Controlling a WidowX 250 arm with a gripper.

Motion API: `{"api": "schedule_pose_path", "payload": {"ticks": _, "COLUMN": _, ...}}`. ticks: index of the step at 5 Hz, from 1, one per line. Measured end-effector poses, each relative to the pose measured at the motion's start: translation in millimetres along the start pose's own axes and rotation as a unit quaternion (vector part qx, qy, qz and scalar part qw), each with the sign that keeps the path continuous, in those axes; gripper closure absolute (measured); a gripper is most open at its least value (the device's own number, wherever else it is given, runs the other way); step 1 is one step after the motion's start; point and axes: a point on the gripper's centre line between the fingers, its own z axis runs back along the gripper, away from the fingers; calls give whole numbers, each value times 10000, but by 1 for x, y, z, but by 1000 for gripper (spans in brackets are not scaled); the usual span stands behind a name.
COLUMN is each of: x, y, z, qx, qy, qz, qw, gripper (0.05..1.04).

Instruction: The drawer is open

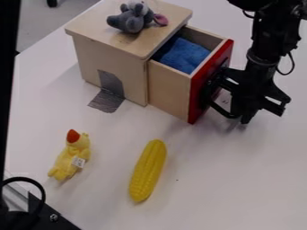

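Note:
The wooden drawer point(169, 90) stands pulled out of its small wooden cabinet point(114, 58), with its red front point(203, 85) toward the right. A blue cloth point(183, 55) lies inside it. Just right of the red front, my black gripper point(241, 117) hangs low over the white table, close beside the dark handle point(214, 90). Whether gripper and handle touch, I cannot tell.
A grey plush toy point(133, 18) with a pink ear lies on the cabinet top. On the white table point(210, 179) in front are a yellow plush duck point(72, 156) and a yellow corn cob point(147, 170). Dark equipment with a cable occupies the lower left corner.

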Motion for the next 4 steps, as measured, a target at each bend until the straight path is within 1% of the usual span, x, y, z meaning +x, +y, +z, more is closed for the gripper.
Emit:
{"api": "schedule_pose_path", "payload": {"ticks": 1, "x": 2, "y": 0, "z": 3, "qx": 7, "qy": 22, "qz": 12, "qw": 10000, "gripper": 961}}
{"api": "schedule_pose_path", "payload": {"ticks": 2, "x": 3, "y": 0, "z": 5, "qx": 14, "qy": 13, "qz": 86, "qw": 10000, "gripper": 924}}
{"api": "schedule_pose_path", "payload": {"ticks": 3, "x": 10, "y": -3, "z": 21, "qx": 16, "qy": -262, "qz": -85, "qw": 9996, "gripper": 698}}
{"api": "schedule_pose_path", "payload": {"ticks": 4, "x": 16, "y": 2, "z": 55, "qx": 59, "qy": -651, "qz": -11, "qw": 9979, "gripper": 383}}
